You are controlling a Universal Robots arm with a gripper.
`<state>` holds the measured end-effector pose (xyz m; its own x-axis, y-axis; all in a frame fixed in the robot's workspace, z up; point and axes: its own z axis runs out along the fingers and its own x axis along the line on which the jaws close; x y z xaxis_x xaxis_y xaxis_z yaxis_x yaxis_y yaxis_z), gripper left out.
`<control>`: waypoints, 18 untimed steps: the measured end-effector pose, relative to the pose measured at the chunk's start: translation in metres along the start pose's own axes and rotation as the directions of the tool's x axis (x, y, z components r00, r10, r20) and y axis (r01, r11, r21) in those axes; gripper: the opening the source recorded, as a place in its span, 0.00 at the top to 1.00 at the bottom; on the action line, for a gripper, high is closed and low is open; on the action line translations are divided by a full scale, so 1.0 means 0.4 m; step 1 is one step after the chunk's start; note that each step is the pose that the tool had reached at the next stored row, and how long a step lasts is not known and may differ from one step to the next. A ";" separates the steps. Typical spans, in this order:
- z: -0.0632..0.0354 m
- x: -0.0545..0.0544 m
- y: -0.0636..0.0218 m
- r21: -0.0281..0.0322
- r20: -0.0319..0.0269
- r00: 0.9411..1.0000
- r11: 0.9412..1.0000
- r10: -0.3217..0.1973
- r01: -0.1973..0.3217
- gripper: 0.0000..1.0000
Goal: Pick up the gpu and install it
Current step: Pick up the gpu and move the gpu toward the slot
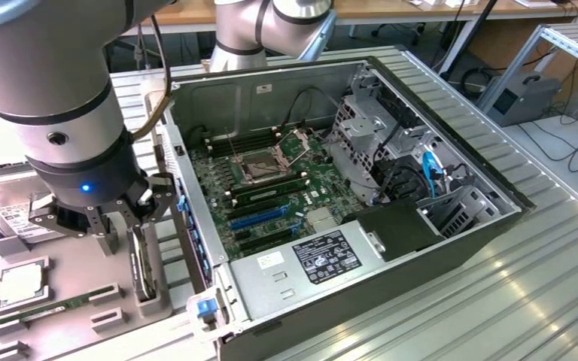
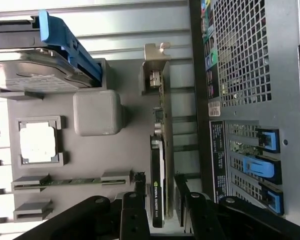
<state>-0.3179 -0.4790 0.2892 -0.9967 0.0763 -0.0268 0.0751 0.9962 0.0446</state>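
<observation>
The gpu [image 2: 160, 150] stands on its long edge in a slot of the grey parts tray [image 2: 90, 145], its dark face and green board edge showing and its silvery bracket [image 2: 155, 70] at the far end. In the exterior view the gpu [image 1: 144, 265] sits beside the open computer case [image 1: 269, 282], at the exterior view's left. My gripper [image 1: 132, 229] hangs right over it. In the wrist view my gripper [image 2: 162, 202] is open, with one black finger on each side of the card and a thin gap visible beside it.
The tray also carries a hard drive [image 2: 35, 70] with a blue bracket, a processor [image 2: 38, 141], a memory stick [image 2: 70, 181] and a grey block [image 2: 97, 112]. The case wall with blue slot clips [image 2: 260, 167] is close beside the gpu. The motherboard [image 1: 269, 188] lies exposed inside the case.
</observation>
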 end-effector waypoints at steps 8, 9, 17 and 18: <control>0.007 0.000 0.000 0.000 0.000 1.000 1.000 0.000 0.000 0.64; 0.007 0.000 0.000 0.000 0.000 1.000 1.000 0.000 0.000 0.64; 0.028 0.001 -0.001 0.000 0.000 1.000 1.000 0.000 0.000 0.64; 0.028 0.001 -0.001 0.000 0.000 1.000 1.000 0.000 0.000 0.64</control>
<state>-0.3179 -0.4790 0.2780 -0.9967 0.0763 -0.0266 0.0751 0.9962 0.0444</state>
